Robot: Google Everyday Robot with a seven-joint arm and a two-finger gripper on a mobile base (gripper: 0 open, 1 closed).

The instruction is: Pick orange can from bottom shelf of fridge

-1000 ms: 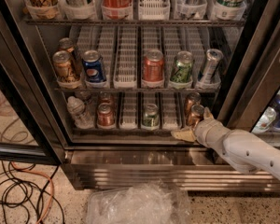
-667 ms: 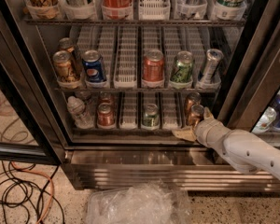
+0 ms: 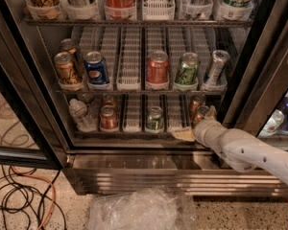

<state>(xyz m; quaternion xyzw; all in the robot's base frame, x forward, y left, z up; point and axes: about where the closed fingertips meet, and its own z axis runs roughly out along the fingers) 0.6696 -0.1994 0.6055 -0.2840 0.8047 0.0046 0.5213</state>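
The fridge (image 3: 33,104) stands open before me. On its bottom shelf (image 3: 134,127), in the right-hand lane, stand two copper-orange cans, one (image 3: 196,102) behind the other (image 3: 200,113). My gripper (image 3: 198,123) reaches in from the lower right on a white arm (image 3: 249,152). It is open, with one tan finger (image 3: 184,134) low to the left of the front orange can and the other (image 3: 211,111) to its right. The lower part of the front can is hidden behind the gripper.
The same shelf holds a plastic bottle (image 3: 79,115), two redder cans (image 3: 108,118) and a green can (image 3: 155,118). The rack above carries several bigger cans (image 3: 158,68). A steel base grille (image 3: 158,178), a crumpled plastic bag (image 3: 139,210) and floor cables (image 3: 19,195) lie below.
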